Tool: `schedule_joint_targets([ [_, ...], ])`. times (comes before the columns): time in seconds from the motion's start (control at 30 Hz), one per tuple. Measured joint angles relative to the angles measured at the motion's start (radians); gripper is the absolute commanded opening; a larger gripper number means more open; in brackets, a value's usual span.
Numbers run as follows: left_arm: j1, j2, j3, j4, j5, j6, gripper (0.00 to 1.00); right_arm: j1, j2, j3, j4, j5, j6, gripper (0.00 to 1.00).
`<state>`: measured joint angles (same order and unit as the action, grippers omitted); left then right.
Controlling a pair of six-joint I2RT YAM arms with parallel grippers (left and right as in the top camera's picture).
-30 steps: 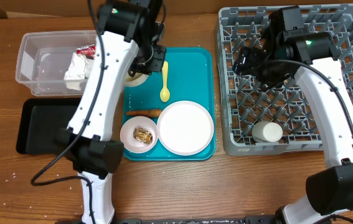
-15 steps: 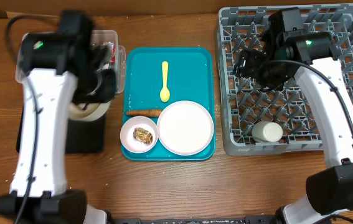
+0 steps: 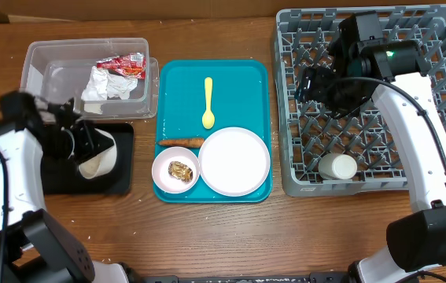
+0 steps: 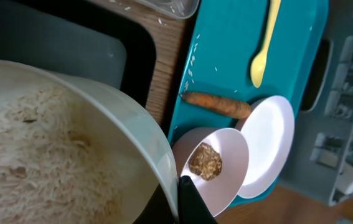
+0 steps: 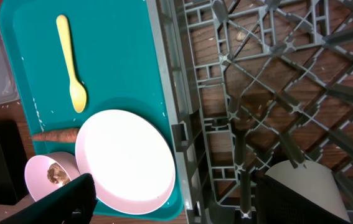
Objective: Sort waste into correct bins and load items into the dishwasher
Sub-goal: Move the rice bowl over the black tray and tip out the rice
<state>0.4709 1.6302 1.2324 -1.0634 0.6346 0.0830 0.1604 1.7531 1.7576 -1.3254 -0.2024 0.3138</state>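
Left hand (image 3: 90, 145) has swung off the teal tray (image 3: 254, 75) to the table's left edge, clamped on the rim of the rice bowl (image 3: 103, 159). It's tipped over the black tray (image 3: 49, 169), so dumping looks underway, with rice (image 4: 33, 155) still inside. Right hand (image 3: 311, 79) hangs over the dish rack (image 3: 435, 177), fingers apart and empty.
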Motion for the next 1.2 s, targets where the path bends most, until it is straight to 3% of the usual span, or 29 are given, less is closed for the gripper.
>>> schedule_joint_targets([
  [0.37,0.169,0.117,-0.085,0.043,0.349,0.117,0.04,0.000,0.000,0.000,-0.002,0.000,0.000,0.84],
  [0.6,0.274,0.200,-0.086,-0.005,0.550,0.138,0.04,0.000,0.000,0.000,-0.014,0.000,-0.015,0.85],
  [0.9,0.382,0.282,-0.087,-0.037,0.688,0.138,0.04,0.000,0.000,0.000,-0.016,0.000,-0.026,0.85],
  [1.2,0.400,0.287,-0.087,-0.105,0.866,0.133,0.04,0.000,0.000,0.000,-0.021,0.000,-0.039,0.85],
])
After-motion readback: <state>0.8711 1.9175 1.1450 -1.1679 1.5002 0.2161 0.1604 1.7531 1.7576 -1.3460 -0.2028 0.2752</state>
